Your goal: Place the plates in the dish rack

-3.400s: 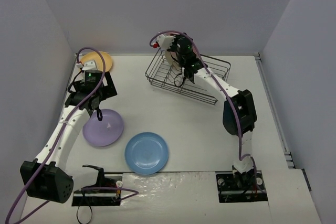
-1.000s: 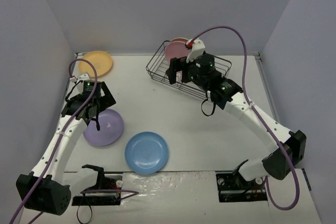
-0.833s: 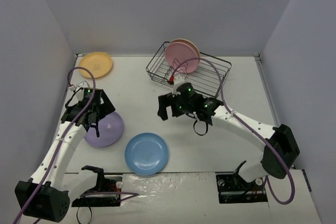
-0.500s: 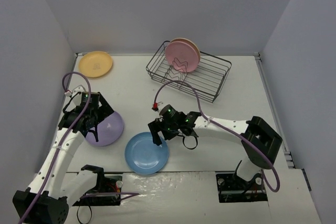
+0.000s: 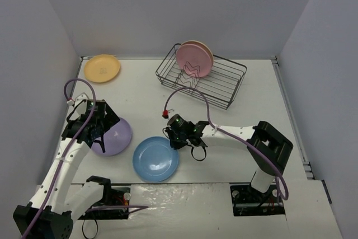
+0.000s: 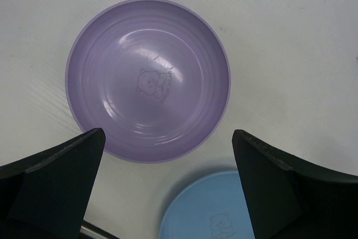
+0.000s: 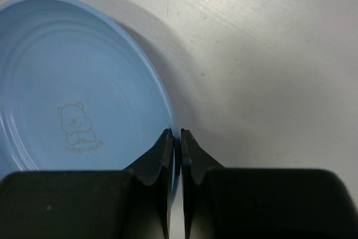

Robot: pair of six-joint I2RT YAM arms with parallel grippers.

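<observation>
- My left hand (image 5: 96, 130) hangs spread wide above the purple plate (image 6: 147, 79), at left.
- My right hand (image 7: 174, 138) is clenched on the rim of the light blue plate (image 7: 72, 88), centre.
- Next, I judge: lift, tip upright, slot into the dish rack (image 5: 224, 85), far right, beside the pink plate (image 5: 193, 60).

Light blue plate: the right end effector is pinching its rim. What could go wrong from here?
1. The right end effector grips only the thin rim of the round light blue plate, so the plate may pivot or slip when lifted.
2. The dark wire dish rack already holds a pink plate standing on edge; the incoming plate could knock it.
</observation>
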